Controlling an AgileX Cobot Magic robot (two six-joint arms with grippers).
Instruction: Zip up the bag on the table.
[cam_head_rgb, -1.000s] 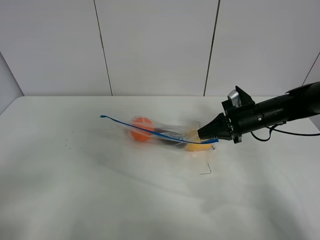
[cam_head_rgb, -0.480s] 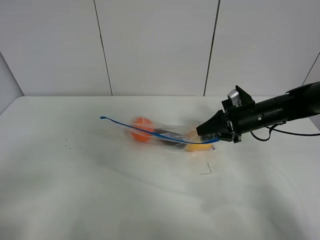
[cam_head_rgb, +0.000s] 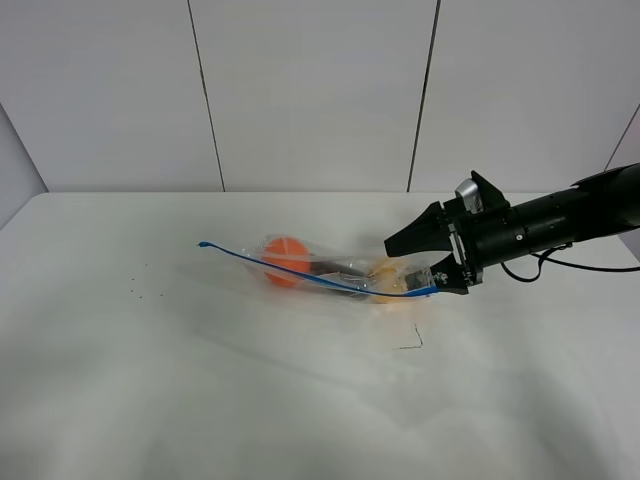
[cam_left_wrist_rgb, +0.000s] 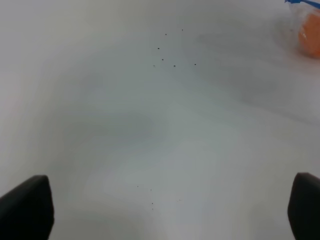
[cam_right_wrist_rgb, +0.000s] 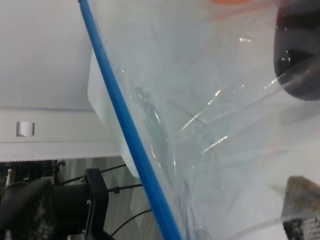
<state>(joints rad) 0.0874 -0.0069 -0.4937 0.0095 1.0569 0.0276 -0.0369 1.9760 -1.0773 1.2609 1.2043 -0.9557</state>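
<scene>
The clear bag (cam_head_rgb: 335, 272) lies on the white table (cam_head_rgb: 200, 390), holding an orange piece (cam_head_rgb: 284, 260), a dark piece and a yellow piece (cam_head_rgb: 392, 287). Its blue zipper strip (cam_head_rgb: 300, 269) runs from far left to the right end. My right gripper (cam_head_rgb: 415, 268) is open, its jaws either side of the strip's right end. In the right wrist view the strip (cam_right_wrist_rgb: 125, 130) crosses between the spread fingers (cam_right_wrist_rgb: 300, 200), with crinkly plastic (cam_right_wrist_rgb: 200, 100) beside it. My left gripper (cam_left_wrist_rgb: 165, 210) is open over bare table; the bag's orange corner (cam_left_wrist_rgb: 311, 32) shows far off.
A small dark bent mark (cam_head_rgb: 412, 341) lies on the table just in front of the bag's right end. Tiny dark specks (cam_head_rgb: 135, 291) dot the table at the left. White wall panels (cam_head_rgb: 310, 90) stand behind the table.
My right gripper has opened from shut on the zipper strip's right end. The strip and bag have settled slightly lower and leftward. The arm stays in place.
</scene>
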